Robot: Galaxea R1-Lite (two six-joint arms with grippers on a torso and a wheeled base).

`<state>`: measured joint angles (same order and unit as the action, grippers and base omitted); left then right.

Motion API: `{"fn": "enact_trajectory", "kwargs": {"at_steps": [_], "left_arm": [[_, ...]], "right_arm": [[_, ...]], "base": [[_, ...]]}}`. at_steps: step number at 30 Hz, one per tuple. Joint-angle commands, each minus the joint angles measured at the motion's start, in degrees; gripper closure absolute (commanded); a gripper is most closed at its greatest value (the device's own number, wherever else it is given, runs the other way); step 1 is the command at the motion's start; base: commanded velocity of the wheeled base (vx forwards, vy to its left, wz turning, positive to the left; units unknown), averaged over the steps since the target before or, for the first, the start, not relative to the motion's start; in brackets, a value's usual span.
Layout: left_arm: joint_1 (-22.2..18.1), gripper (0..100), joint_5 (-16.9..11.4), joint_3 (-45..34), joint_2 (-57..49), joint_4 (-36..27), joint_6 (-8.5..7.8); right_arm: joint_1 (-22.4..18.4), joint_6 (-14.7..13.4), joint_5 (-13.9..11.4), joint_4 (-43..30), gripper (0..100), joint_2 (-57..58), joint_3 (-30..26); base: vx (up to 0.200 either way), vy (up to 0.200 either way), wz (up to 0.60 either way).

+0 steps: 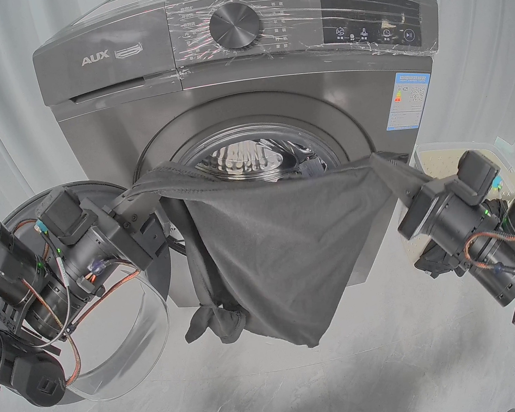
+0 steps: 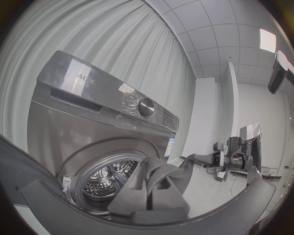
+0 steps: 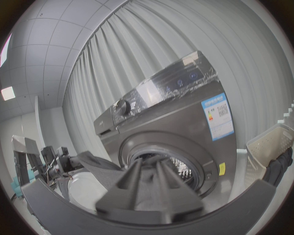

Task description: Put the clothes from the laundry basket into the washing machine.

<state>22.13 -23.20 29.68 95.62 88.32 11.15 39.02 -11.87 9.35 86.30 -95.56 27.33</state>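
Soft, light and floppy by its look, the grey garment [image 1: 275,239] hangs spread before the open washing machine [image 1: 235,93]. The left gripper [image 1: 133,203] pinches an upper corner, likely the best hold, while the right gripper is opening at the other.

Plain dark grey garment [image 1: 275,245]; silver-grey washing machine [image 1: 102,137]; cream perforated laundry basket [image 3: 266,147].

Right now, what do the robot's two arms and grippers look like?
The left arm and right arm are black, built of thick cylindrical segments, with orange braided cables and small green lights. The left gripper and right gripper have dark grey, wedge-shaped fingers.
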Motion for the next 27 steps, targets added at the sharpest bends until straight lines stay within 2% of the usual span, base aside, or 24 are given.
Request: {"fn": "enact_trajectory", "kwargs": {"at_steps": [1, 4, 7, 11, 17, 22, 27], "left_arm": [[2.57, 100, 0.96, 1.78, 1.5, -1.05, 0.01], [2.75, 100, 1.84, 2.13, 2.02, -1.66, -0.08], [2.92, 100, 2.72, 3.54, 3.17, -1.66, 0.01], [4.07, 100, 3.07, 4.68, 3.25, -1.92, 0.01], [6.61, 100, 4.39, 6.44, 3.34, -2.98, -0.08], [7.49, 100, 5.27, 8.55, 2.81, -5.44, -0.08], [8.81, 100, 6.06, 8.9, 2.64, -7.02, -0.34]], "right_arm": [[1.23, -0.17, -0.47, -0.25, 0, -2.7, -3.43], [1.93, -0.08, -1.0, 0.01, 0, -3.4, -5.97], [4.22, -0.17, -1.97, 0.01, 0, -3.67, -11.42], [4.66, -0.34, -2.14, 0.01, 0, -4.9, -13.8], [4.04, -0.34, -2.93, 0.19, 0, -9.12, -12.13], [4.13, -0.26, -3.11, 0.28, 0, -15.0, -7.64], [4.13, -0.17, -4.43, 2.03, 0, -21.33, -3.69]], "base": [[0.0, 0.0, 0.0], [0.0, 0.0, 0.0], [0.0, 0.0, 0.0], [0.0, 0.0, 0.0], [0.0, 0.0, 0.0], [0.0, 0.0, 0.0], [0.0, 0.0, 0.0]]}}
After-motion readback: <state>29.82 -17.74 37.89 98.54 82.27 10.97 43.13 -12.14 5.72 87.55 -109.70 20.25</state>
